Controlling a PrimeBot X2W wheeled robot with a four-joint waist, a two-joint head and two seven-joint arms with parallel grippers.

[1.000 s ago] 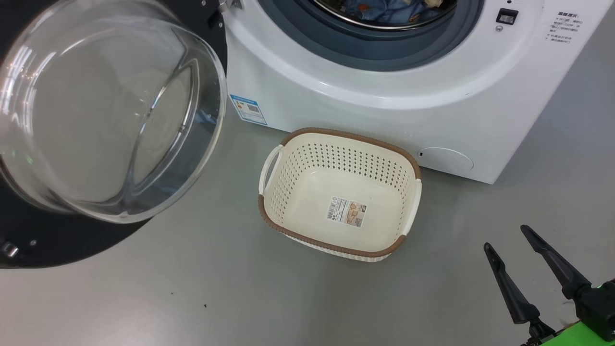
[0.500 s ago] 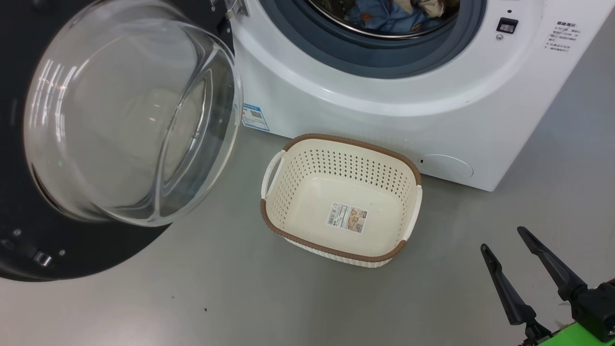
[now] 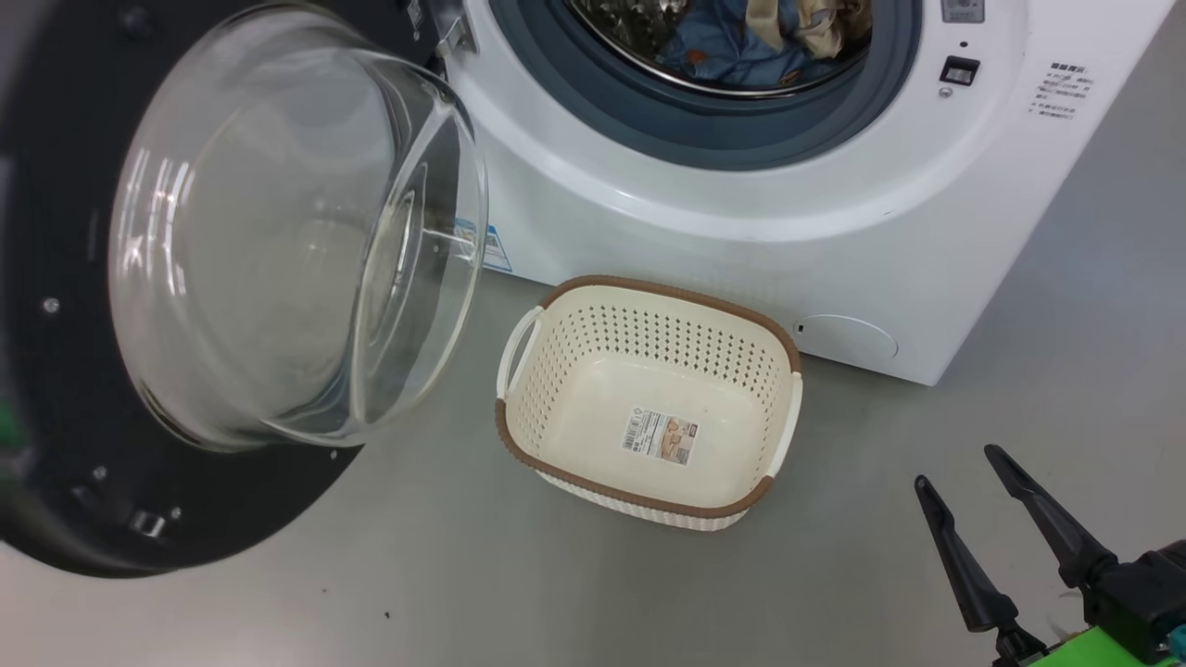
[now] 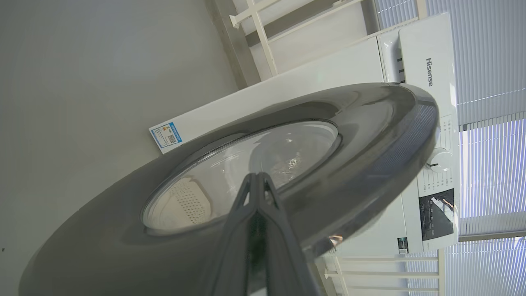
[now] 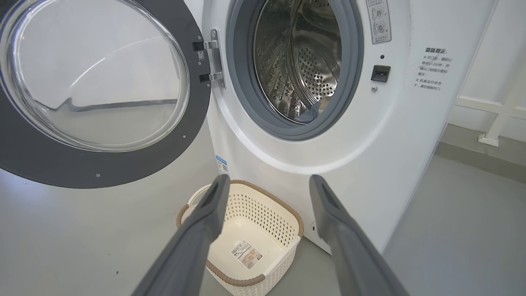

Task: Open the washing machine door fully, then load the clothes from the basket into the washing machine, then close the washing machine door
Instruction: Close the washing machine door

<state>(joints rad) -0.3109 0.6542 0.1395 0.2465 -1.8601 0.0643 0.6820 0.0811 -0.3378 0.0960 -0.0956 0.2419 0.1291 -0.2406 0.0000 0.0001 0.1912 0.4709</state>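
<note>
Two left fingers (image 4: pixel 251 213), pressed shut and holding nothing, sit at the outer rim of the open door (image 4: pixel 370 123); the right fingers (image 3: pixel 959 560) gape empty. The clothes (image 3: pixel 732 46) lie in the washer (image 3: pixel 741 232), the basket (image 3: pixel 667 333) bare. Sliding off the glossy rim could leave the door unlatched.

light: bright, even | glare: streaks on washing machine door (image 3: pixel 278 232) | blur: head view's left edge | shadows: soft

Glossy black rim and clear smooth glass on the washing machine door (image 3: pixel 259 259), shiny perforated steel in the drum (image 5: pixel 304 65), soft blue cloth (image 3: pixel 732 46) inside, matt cream perforated plastic basket (image 3: pixel 649 324), smooth grey floor (image 3: pixel 463 574).
</note>
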